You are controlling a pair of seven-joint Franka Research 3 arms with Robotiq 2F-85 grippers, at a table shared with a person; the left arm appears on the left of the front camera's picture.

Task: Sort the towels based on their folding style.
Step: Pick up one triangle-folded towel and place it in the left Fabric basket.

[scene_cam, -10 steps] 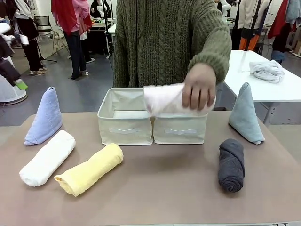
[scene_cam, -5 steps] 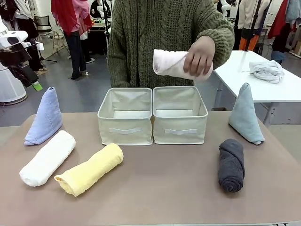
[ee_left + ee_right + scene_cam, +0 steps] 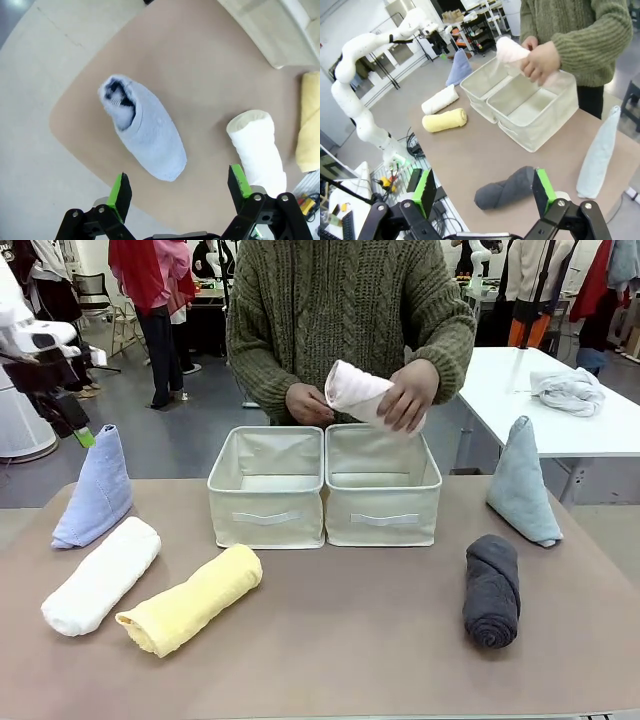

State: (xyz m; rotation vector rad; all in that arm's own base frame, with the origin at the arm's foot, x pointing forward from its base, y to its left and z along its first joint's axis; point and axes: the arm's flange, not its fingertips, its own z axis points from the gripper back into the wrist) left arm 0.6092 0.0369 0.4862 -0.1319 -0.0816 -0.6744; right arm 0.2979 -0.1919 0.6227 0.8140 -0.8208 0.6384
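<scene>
A person's two hands hold the pink rolled towel [image 3: 358, 393] tilted over the right cream box [image 3: 383, 525]. The left cream box [image 3: 266, 525] stands beside it. On the table's left are the lavender-blue cone [image 3: 95, 490], the white roll [image 3: 100, 575] and the yellow roll [image 3: 190, 600]. On the right are the pale teal cone [image 3: 522, 482] and the dark grey roll [image 3: 492, 590]. My left gripper [image 3: 82, 435] hangs open above the lavender-blue cone [image 3: 145, 130], its fingers [image 3: 120, 192] wide apart. My right gripper [image 3: 484, 189] is open, well away from the dark grey roll [image 3: 507, 189].
A pale grey cloth heap [image 3: 568, 390] lies on a white table [image 3: 600, 435] behind the right corner. The white roll [image 3: 257, 145] sits close beside the lavender-blue cone. The table's front middle is bare.
The person raised the pink roll, then lowered it toward the right box and brought the second hand to it. My left arm has moved in toward the lavender-blue cone.
</scene>
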